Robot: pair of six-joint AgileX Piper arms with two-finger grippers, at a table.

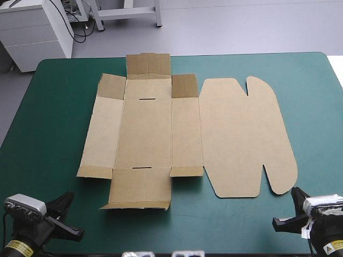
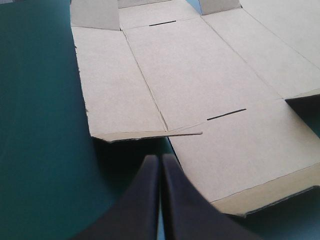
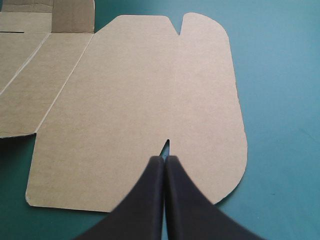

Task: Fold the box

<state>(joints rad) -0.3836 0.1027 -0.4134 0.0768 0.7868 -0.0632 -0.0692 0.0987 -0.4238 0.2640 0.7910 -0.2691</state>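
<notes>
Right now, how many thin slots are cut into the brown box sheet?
2. The far slot lies at the middle panel's far end; the near slot lies at its end toward the robot. The box lies flat, so none seems hidden.

table (image 1: pixel 48 118): teal-green cover, rounded far corners | floor (image 1: pixel 241 27): plain grey, beyond the table's far edge | drawer cabinet (image 1: pixel 33 32): white, beyond the table's far left corner | frame legs (image 1: pixel 128 15): white, beside the cabinet | black cables (image 1: pixel 81 35): between the two | light: brighter on the right

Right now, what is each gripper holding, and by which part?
Nothing. The left gripper and right gripper are shut and empty; the box lies flat.
</notes>
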